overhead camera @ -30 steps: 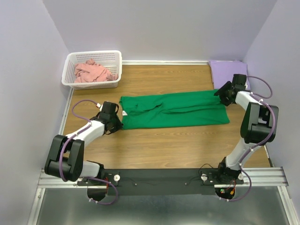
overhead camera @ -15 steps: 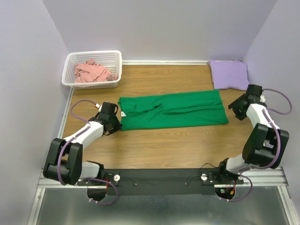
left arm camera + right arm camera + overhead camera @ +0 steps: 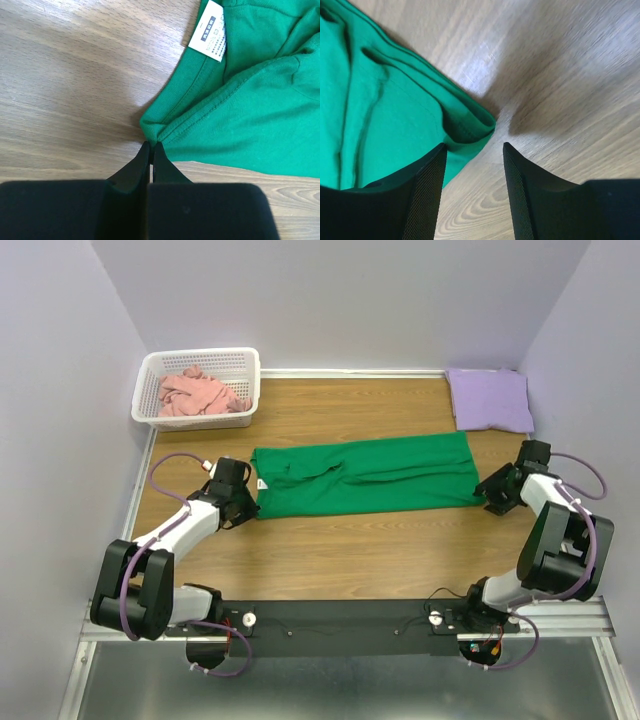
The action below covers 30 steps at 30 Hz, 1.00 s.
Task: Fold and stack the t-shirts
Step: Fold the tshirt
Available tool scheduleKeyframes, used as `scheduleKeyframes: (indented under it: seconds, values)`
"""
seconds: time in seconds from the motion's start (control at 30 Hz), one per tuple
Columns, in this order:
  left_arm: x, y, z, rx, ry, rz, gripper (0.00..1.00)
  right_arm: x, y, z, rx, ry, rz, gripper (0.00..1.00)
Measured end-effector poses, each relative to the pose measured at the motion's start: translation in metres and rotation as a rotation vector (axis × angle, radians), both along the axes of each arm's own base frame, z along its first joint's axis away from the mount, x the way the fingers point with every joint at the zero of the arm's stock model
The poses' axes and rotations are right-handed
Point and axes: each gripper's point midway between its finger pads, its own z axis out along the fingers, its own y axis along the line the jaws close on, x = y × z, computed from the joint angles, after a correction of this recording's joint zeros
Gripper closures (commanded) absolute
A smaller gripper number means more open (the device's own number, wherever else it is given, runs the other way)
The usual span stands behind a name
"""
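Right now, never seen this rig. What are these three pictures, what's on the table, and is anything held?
Two robot arms are bolted at the near edge of a wooden table, each ending in a two-finger gripper. The wide picture looks down from above and behind them. The other two come from cameras on the left and right wrists, with each arm's own black fingers at the bottom. A green t-shirt lies mid-table, folded into a long strip. A lavender t-shirt lies folded in the far right corner, and a pink t-shirt is crumpled in a white basket at far left. The left gripper is shut, pinching the collar-end corner of the green one. The right gripper is open, straddling the opposite corner and holding nothing.
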Motion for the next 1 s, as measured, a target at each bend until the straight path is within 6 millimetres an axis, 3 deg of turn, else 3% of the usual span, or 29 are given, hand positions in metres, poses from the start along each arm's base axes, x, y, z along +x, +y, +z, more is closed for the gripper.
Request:
scheduleKeyframes:
  seconds: [0.27, 0.37, 0.47, 0.5, 0.6, 0.73, 1.0]
  values:
    - [-0.001, 0.000, -0.001, 0.002, 0.003, -0.002, 0.99, -0.006, 0.008, -0.013, 0.031, 0.008, 0.011, 0.45]
    - [-0.001, 0.001, -0.002, 0.004, 0.008, -0.001, 1.00, -0.003, 0.006, -0.014, 0.024, -0.001, 0.010, 0.51]
    - [-0.003, 0.003, -0.005, 0.014, 0.022, 0.005, 1.00, 0.000, 0.002, -0.016, 0.006, -0.006, 0.002, 0.71]
    - [-0.004, 0.004, -0.005, 0.018, 0.026, 0.009, 1.00, 0.001, 0.000, -0.017, -0.001, -0.004, 0.001, 0.86]
    - [-0.005, 0.008, -0.006, 0.025, 0.036, 0.021, 1.00, 0.004, -0.005, -0.020, -0.015, -0.006, -0.017, 0.98]
    - [-0.010, 0.015, -0.008, 0.034, 0.061, 0.040, 1.00, 0.002, -0.007, -0.019, -0.019, -0.010, -0.037, 0.99]
    - [-0.019, 0.018, -0.009, 0.034, 0.114, 0.069, 1.00, -0.039, -0.019, -0.020, -0.001, 0.067, -0.156, 0.99]
